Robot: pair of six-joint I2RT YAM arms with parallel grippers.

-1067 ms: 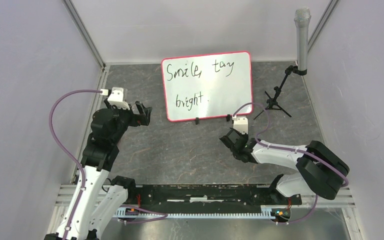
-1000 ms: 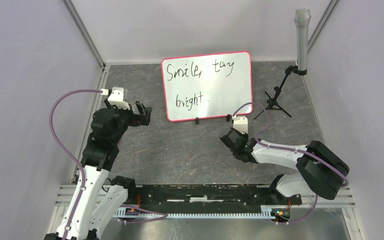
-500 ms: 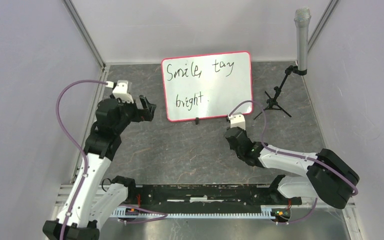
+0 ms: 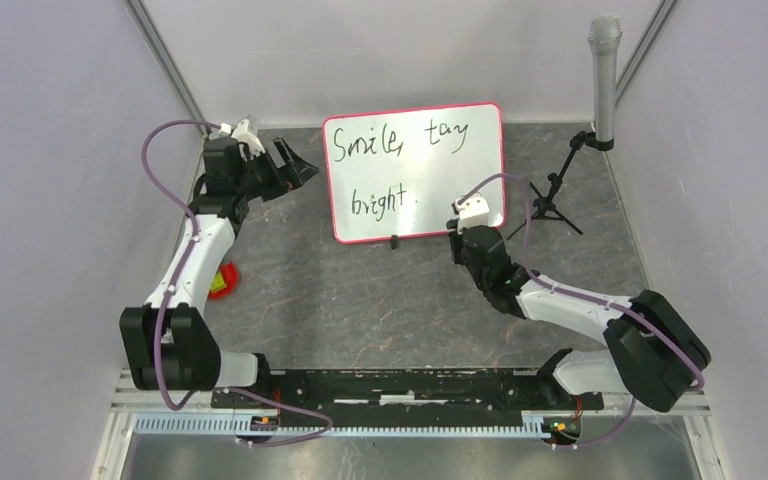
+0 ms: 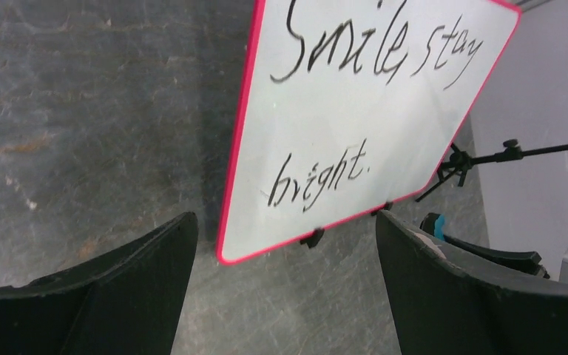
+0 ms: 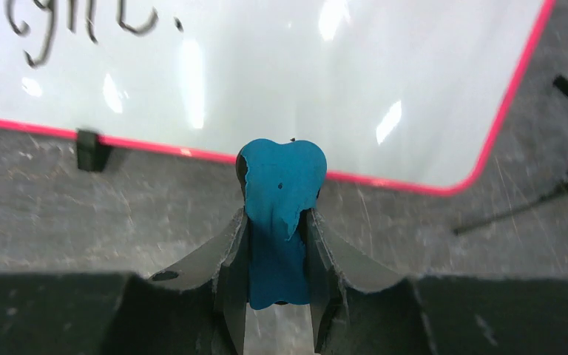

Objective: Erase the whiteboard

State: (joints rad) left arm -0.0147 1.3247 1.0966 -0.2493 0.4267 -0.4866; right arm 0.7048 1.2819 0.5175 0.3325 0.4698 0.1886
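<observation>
The whiteboard [image 4: 415, 172] with a pink-red frame stands upright at the back, bearing black handwriting "Smile, stay bright." It also shows in the left wrist view [image 5: 355, 126] and the right wrist view [image 6: 288, 74]. My left gripper [image 4: 298, 170] is open and empty, raised just left of the board's left edge. My right gripper [image 4: 460, 238] is shut on a blue eraser [image 6: 279, 214], just in front of the board's lower right part. The eraser's top lines up with the bottom frame edge in the right wrist view; contact cannot be told.
A microphone on a small black tripod [image 4: 603, 90] stands right of the board. A red and yellow-green object [image 4: 222, 280] lies on the grey floor by the left arm. Grey walls close in on both sides.
My left arm has stretched back, bringing its open gripper beside the board's upper left edge. My right gripper has moved forward with the eraser toward the board's lower right.
</observation>
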